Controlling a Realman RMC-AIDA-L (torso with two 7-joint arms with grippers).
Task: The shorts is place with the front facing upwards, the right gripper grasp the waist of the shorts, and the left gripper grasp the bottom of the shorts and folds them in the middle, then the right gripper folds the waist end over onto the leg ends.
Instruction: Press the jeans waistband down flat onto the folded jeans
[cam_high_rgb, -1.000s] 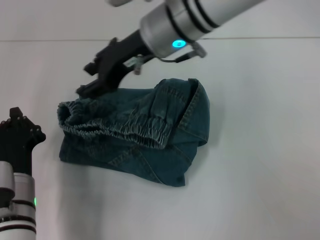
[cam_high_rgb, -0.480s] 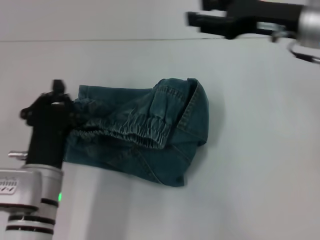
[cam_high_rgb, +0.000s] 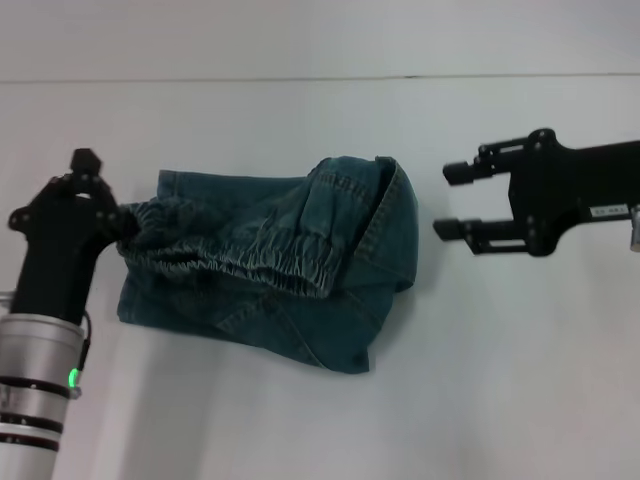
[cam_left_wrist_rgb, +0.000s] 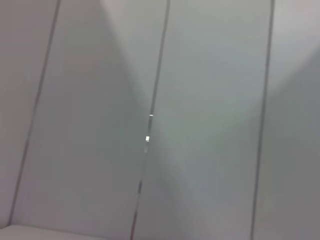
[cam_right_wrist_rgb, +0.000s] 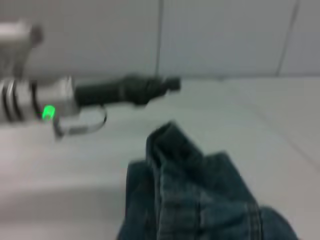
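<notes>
The right hand, a black two-fingered claw on a boxy black body with a small white label, hangs out to the right of the garment with its two fingers spread apart and nothing between them; the fingers point toward the cloth but stand clear of it, with bare white bench in the gap. On the other side the left hand, a black claw on a silver-grey cylindrical wrist with a green light, is held up in the air near the left end of the blue denim shorts, clear of the gathered elastic waistband; from here I cannot tell whether its fingers are parted. The shorts lie between the two hands in a bunched, doubled-up heap: the ruffled waistband runs across the middle, a stitched hem curls up at the right-hand end nearest the right hand, and a flat layer of denim pokes out beneath toward the front. I would judge that some folding is already in the cloth, but the bundle looks rumpled rather than neatly squared, so the closing fold, or at least a tidying of it, seems left to do. The right wrist view shows the same heap close below with the left arm beyond it.
</notes>
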